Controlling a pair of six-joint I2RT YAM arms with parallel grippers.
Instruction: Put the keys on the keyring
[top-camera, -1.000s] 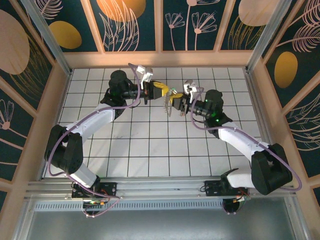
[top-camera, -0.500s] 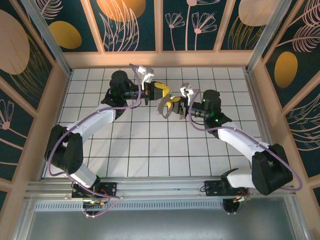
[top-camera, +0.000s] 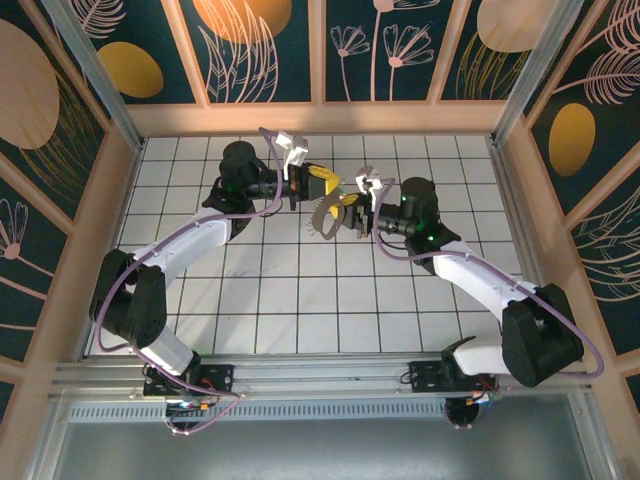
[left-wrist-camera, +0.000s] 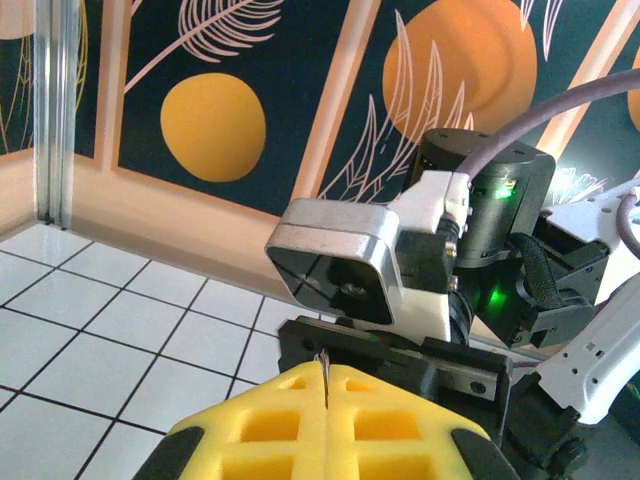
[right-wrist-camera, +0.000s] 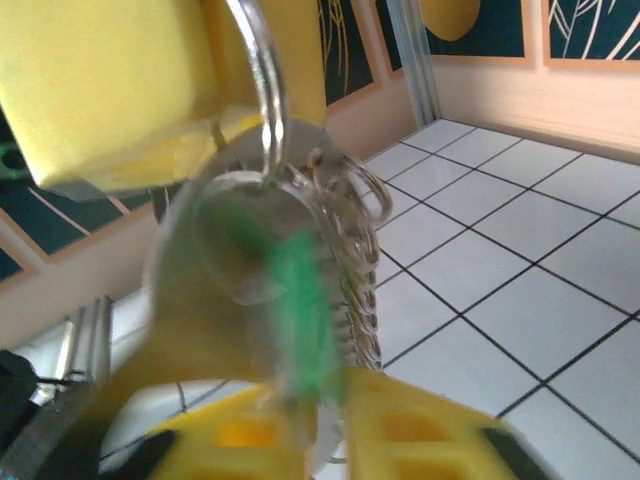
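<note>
The left end effector (top-camera: 318, 186) and the right end effector (top-camera: 352, 208) meet nose to nose above the far middle of the white tiled surface (top-camera: 300, 290). The keyring (top-camera: 322, 212) hangs in the air between them, clear of the tiles.

In the left wrist view, the left end effector's (left-wrist-camera: 326, 375) yellow pads (left-wrist-camera: 270, 425) are pressed together with a thin sliver of metal pinched in the seam. From the right wrist, the keyring's silvery wire (right-wrist-camera: 265, 90) runs up into that same yellow pad, so the left one is clamped on the loop. A cluster of small split rings (right-wrist-camera: 355, 230) dangles from the wire.

A key (right-wrist-camera: 295, 300) with a green head lies against the loop, reaching down between the right end effector's (right-wrist-camera: 300, 430) yellow fingers (right-wrist-camera: 400, 425). Heavy blur there hides whether they pinch it, so I cannot tell.

The grey housing of the right arm's wrist camera (left-wrist-camera: 335, 265) faces the left wrist view.
</note>
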